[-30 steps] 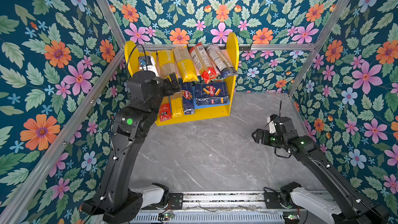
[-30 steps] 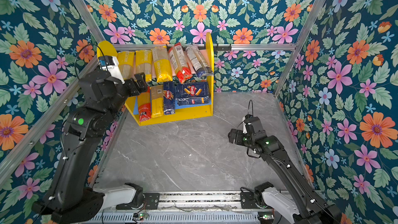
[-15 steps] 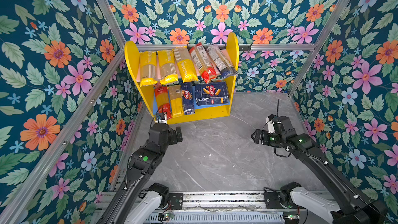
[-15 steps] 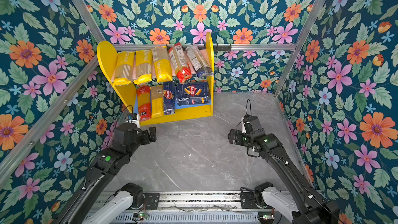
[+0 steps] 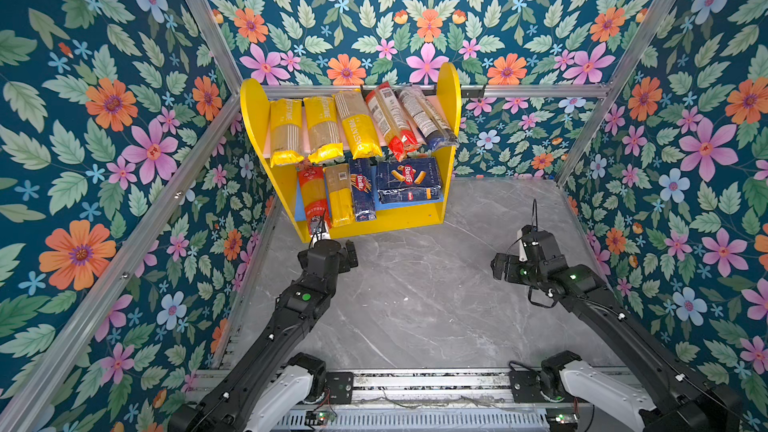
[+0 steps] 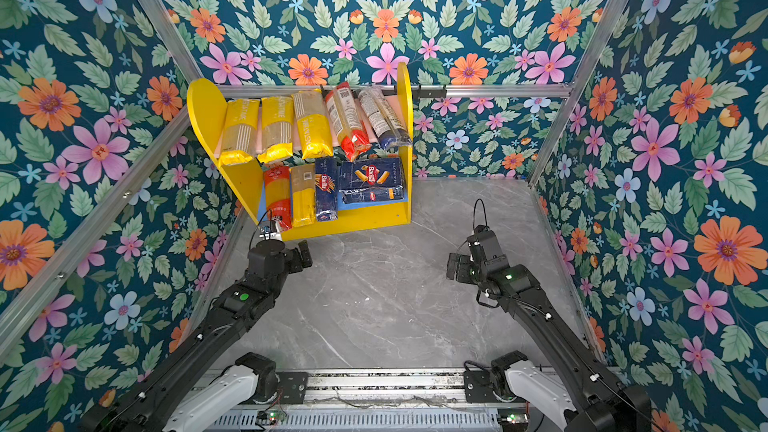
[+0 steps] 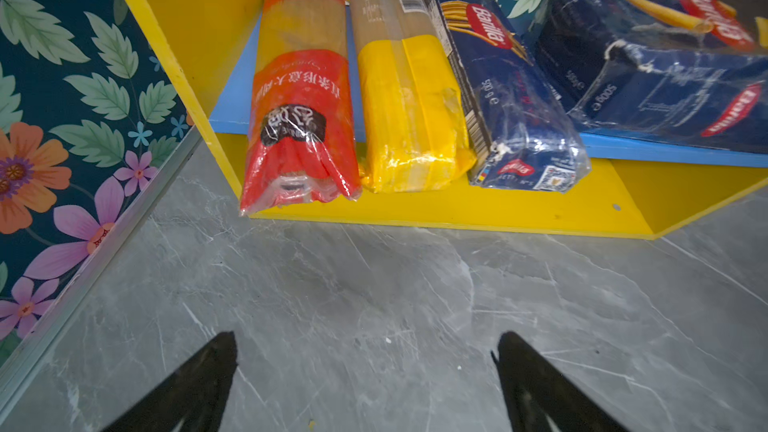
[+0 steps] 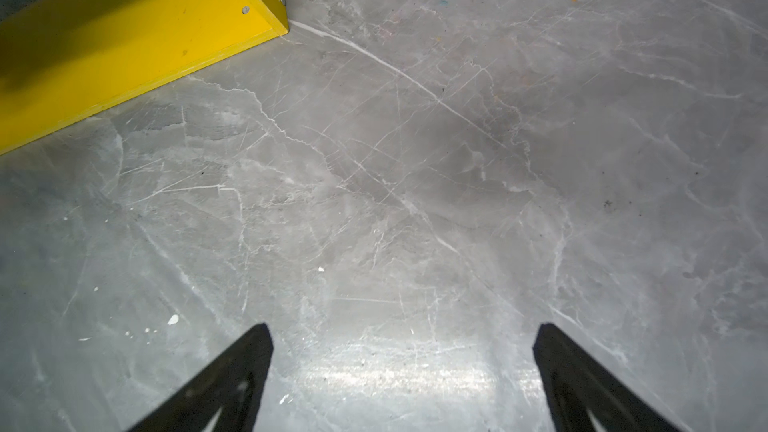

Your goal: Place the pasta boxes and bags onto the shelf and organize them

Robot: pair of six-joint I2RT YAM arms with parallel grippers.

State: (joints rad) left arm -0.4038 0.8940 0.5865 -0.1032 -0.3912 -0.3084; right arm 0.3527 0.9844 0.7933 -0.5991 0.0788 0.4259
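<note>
Left hand (image 7: pixel 365 347): jaws wide apart, empty, above desk (image 7: pixel 374 284) near shelf (image 5: pixel 254 118).
Right hand (image 8: pixel 403 338): wide apart, empty, above desk.
Shelf: 5 bags (image 5: pixel 322 128) on top tier; 2 bags, 2 boxes (image 5: pixel 409 180) below.

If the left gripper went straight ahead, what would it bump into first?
Probably the yellow bag on the shelf, next to the red bag. The left gripper seems tilted down, so maybe the table first.
</note>
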